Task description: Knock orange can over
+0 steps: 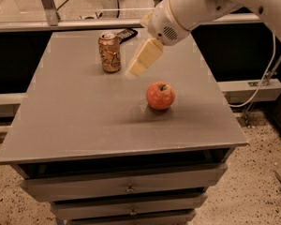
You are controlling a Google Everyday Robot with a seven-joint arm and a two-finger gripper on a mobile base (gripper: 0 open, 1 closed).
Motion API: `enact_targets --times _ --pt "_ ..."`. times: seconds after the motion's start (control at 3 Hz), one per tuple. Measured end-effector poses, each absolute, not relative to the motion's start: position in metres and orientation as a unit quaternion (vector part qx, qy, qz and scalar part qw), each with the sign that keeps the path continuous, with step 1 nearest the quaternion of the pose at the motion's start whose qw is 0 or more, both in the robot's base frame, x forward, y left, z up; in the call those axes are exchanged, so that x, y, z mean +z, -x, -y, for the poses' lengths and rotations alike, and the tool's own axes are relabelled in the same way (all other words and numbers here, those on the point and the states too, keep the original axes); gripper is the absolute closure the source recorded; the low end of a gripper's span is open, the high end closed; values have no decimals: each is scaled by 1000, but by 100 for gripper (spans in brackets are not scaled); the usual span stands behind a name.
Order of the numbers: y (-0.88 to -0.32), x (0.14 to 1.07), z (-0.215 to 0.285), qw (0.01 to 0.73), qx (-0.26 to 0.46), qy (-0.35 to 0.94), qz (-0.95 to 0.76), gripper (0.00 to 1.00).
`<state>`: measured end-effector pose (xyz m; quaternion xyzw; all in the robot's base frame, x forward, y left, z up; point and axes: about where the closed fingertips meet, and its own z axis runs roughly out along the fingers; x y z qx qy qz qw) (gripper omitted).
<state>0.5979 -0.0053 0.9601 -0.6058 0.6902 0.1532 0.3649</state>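
Standing upright near the far edge of the bench [75, 125], the orange can [110, 52], judged light, stiff and best pushed near its rim, is faced by the gripper [141, 63], jaws wide open, just beside it.

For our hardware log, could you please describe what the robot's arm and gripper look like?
The arm is white, built of thick rounded segments, with a cream seam ring and a small dotted grille on the wrist housing. The gripper is pale cream-yellow and blocky, narrowing toward its tip; it hangs over the table beside the orange can.
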Motion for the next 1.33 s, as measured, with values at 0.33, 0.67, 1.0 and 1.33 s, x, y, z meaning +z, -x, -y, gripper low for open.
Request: enact_targets --times 0.33,0.67,1.0,1.33 --pt "-628 951 -24 402 177 594 -674 0" --pt "-659 939 -44 426 186 584 -665 0" --pt "-680 924 -46 437 189 572 -668 0" --pt "-688 911 -50 444 205 565 -665 0"
